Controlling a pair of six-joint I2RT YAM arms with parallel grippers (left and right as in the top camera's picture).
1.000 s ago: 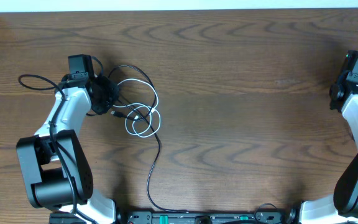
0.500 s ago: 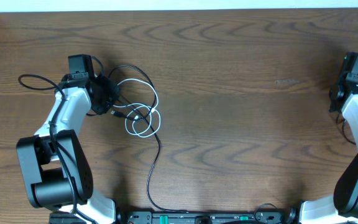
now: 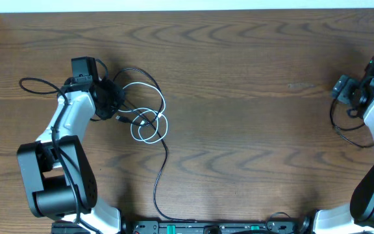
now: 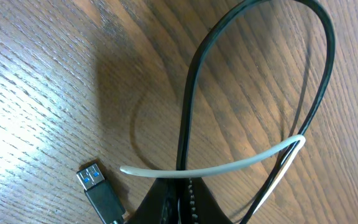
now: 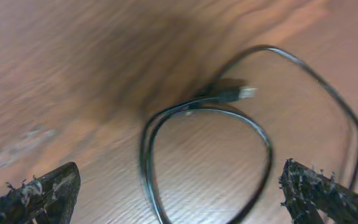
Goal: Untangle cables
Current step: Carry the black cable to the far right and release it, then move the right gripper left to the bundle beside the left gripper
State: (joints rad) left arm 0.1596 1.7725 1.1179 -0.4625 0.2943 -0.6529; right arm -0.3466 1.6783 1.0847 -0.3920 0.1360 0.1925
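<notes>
Clearly the black cable (image 4: 189,93) and white cable (image 4: 229,165) are not yet separated: their loops lie crossed on the table (image 3: 252,130) near its left side, a blue-tongued USB plug (image 4: 98,186) beside them. The left hand (image 4: 180,193) is pressed together, apparently pinching the black cable where the white crosses it. Far right, another black cord (image 5: 144,149) lies looped alone under the right hand (image 3: 340,87), spread wide, empty. Most untangling remains.

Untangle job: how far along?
Done: loose black cable lies apart by the open right gripper. In hand: left gripper is shut on the tangled black cable. Left: white cable loops across it, not yet separated.
</notes>
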